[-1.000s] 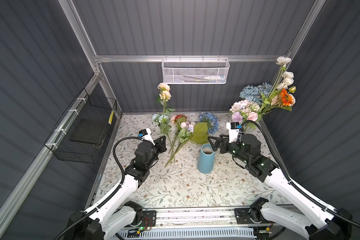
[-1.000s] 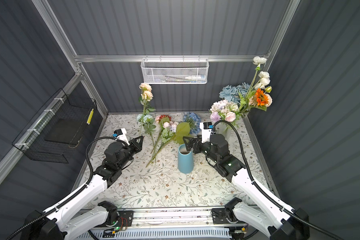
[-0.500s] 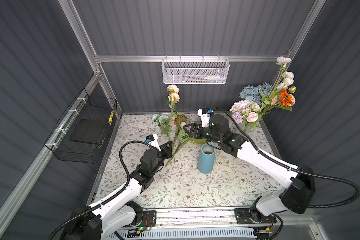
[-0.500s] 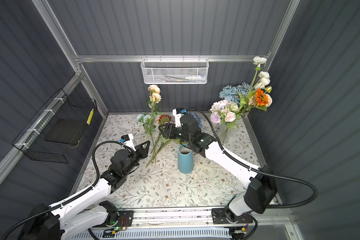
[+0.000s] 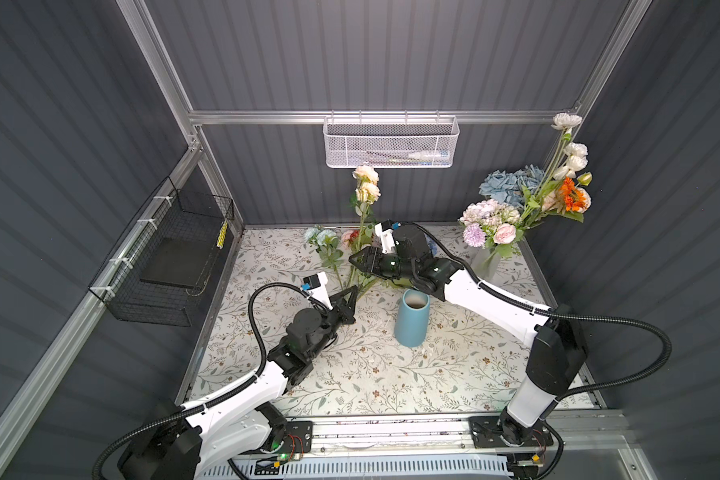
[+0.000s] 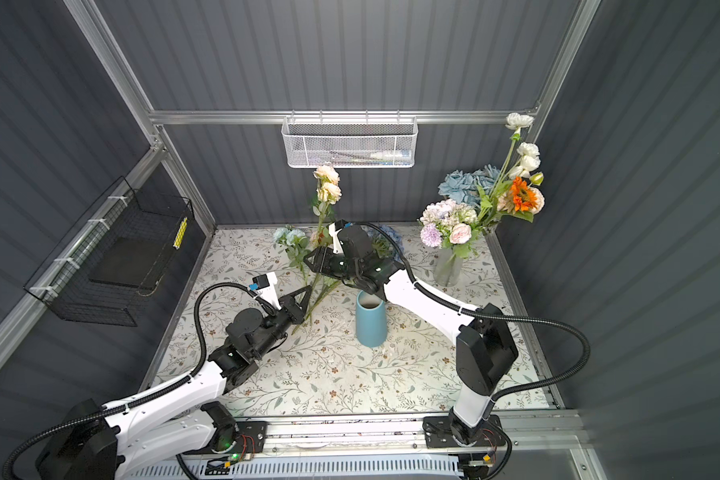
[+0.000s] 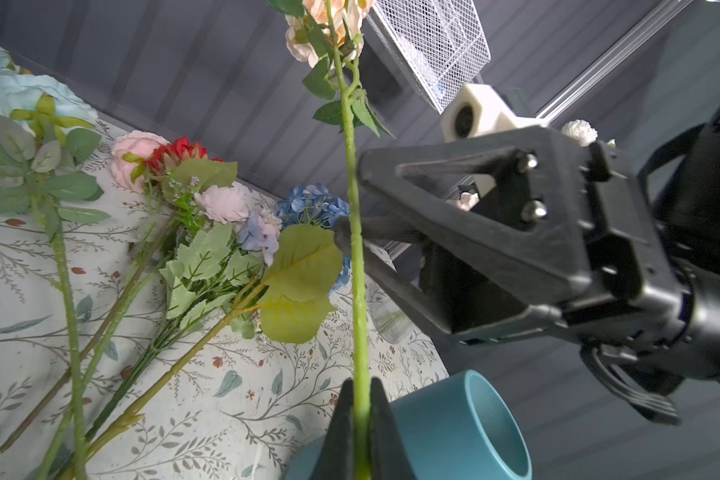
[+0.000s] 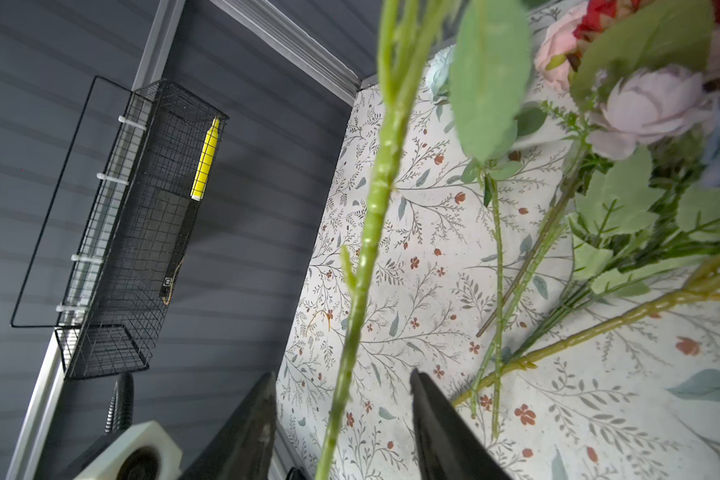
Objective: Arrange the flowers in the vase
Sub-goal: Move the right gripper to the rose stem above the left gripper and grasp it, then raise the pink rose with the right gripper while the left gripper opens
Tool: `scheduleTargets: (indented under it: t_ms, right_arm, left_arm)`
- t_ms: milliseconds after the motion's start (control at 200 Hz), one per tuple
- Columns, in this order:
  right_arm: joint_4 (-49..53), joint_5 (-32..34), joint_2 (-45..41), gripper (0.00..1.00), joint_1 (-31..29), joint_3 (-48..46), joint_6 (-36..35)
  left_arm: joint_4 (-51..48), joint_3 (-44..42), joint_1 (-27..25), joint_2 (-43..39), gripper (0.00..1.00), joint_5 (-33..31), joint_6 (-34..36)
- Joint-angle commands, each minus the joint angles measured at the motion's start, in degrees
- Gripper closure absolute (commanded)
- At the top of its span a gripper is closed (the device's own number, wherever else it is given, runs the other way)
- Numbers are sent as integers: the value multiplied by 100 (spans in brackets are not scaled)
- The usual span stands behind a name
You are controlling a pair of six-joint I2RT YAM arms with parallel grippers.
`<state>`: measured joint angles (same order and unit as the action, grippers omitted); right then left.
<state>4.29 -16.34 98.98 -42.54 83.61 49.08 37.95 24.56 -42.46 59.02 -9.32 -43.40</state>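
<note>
Blossoms of pale peach top a long green-stemmed artificial spray (image 5: 362, 226), which we see upright near the blue cylindrical vase (image 5: 410, 324), its stem (image 7: 356, 266) pinched low by the left tool (image 5: 353, 289). Since a second ago the right tool (image 8: 341, 376) has swung across; its jaws stand spread either side of that stem. Other loose sprays (image 7: 208, 257) lie on the floral-print surface (image 5: 362, 374) behind.

A peach rose (image 5: 366, 183) stands up, upper middle. Beside it other flowers (image 5: 324, 243) lie flat. The blue vase (image 5: 410, 322) stands upright just below.
</note>
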Motion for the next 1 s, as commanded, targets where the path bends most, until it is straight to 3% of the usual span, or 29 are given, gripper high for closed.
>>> scheduleTargets:
  t_ms: [0,280,420,490,545,625,665,860,996]
  right_arm:
    - [-117,-94,12,55,-26,103,144]
    - [-186,-84,-29,81,-11,32,137]
    - [-195,-89,-67,100,0,-26,137]
    - [-234,-58,-112,100,1,-89,136]
    - [-255,-32,-145,100,9,-137,122]
    - [-239,6,-193,100,9,-184,59]
    - [-220,50,-218,100,9,-206,17]
    - [5,588,-550,100,9,-410,-454]
    - [215,1088,-997,100,16,-542,-929]
  left_arm:
    - [443,-17,-116,57,100,-127,288]
    - [397,75,-271,135,100,-198,333]
    - [300,115,-281,147,100,-255,273]
    - [97,176,-281,136,100,-352,189]
    - [10,199,-278,140,79,-403,142]
    - [-120,252,-281,166,23,-498,-28]
    - [-316,368,-271,196,2,-508,-55]
    - [-837,651,-222,143,1,-463,-184]
    - [-955,716,108,106,1,-160,-371]
